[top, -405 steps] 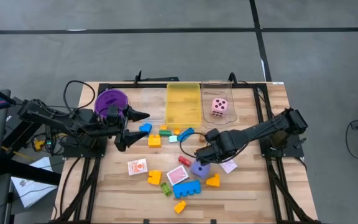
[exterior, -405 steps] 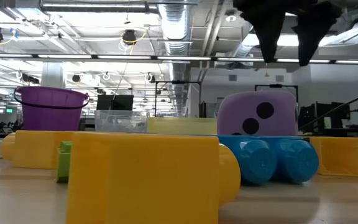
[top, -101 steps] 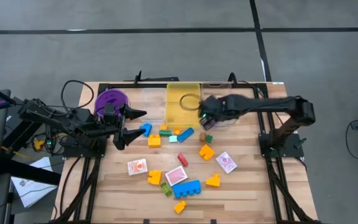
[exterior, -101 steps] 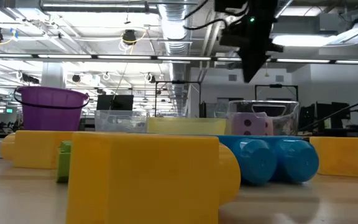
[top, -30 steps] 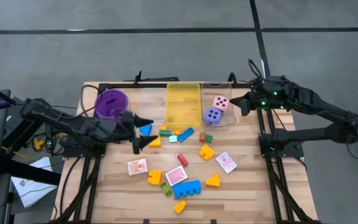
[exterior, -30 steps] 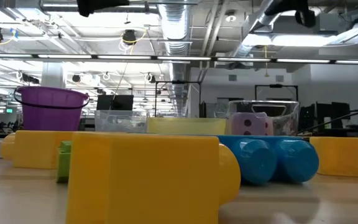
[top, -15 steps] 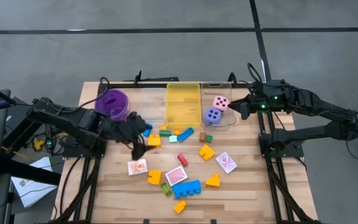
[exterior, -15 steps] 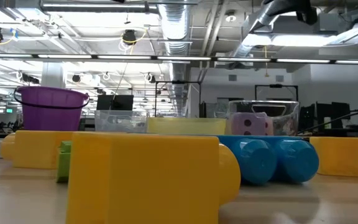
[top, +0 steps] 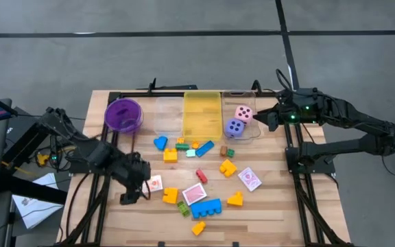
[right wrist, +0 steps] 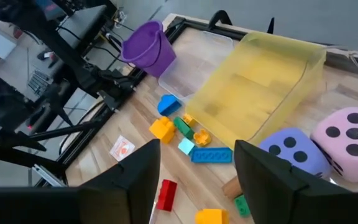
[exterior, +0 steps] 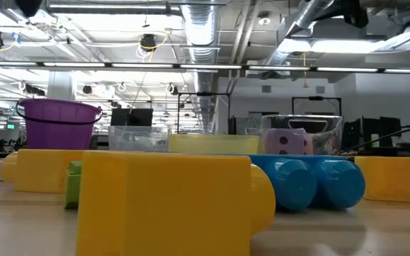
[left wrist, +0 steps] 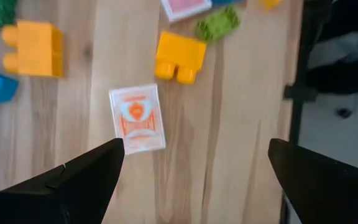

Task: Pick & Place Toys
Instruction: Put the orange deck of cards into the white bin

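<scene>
My left end effector (top: pixel 134 186) has swung down to about seven o'clock on the worktop (top: pixel 273 206), fingers spread wide and empty over the orange-and-white playing card (left wrist: pixel 137 118), so I judge that card my next pick. Farther out at one o'clock, the purple die (top: pixel 234 127) now sits beside the pink die (top: pixel 243 114) in the clear bin (top: pixel 254 130). My right end effector (top: pixel 269 118) has pulled back past the bin's edge, empty, fingers parted.
</scene>
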Controlling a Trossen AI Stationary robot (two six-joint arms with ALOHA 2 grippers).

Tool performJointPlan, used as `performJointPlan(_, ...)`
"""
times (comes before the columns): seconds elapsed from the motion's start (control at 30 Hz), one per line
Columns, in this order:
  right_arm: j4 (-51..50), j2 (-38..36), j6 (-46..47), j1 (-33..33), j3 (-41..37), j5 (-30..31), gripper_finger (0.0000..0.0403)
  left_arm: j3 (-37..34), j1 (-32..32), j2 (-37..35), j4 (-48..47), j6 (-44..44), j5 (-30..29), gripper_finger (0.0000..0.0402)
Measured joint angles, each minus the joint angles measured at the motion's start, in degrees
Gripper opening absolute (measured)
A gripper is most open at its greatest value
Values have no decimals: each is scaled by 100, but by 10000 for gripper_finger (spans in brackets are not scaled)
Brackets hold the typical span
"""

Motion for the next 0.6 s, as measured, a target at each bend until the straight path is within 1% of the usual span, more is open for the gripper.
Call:
performJointPlan(0.13, 3, -65, 2, 0, 0, 0, 192, 0, -325, 310, 25, -146, 4, 398)
performJointPlan(0.23, -4, -98, 26, 0, 0, -4, 190, -56, -539, 437, 58, -855, -112, 398)
performJointPlan(0.3, -1, -126, 26, 0, 0, -4, 190, -244, -633, 448, 79, -1352, -239, 398)
performJointPlan(0.37, 1, -134, 28, 0, 0, -2, 190, -475, -680, 438, 227, -1661, -392, 398)
performJointPlan(0.43, 11, -125, 26, 0, 0, -2, 189, -699, -753, 415, 380, -1666, -653, 398)
performJointPlan(0.53, 20, -127, 26, 0, 0, -5, 189, -998, -761, 409, 656, -1330, -1037, 398)
performJointPlan(0.6, 25, -132, 28, 0, 0, -20, 189, -1214, -721, 407, 858, -1104, -1143, 398)
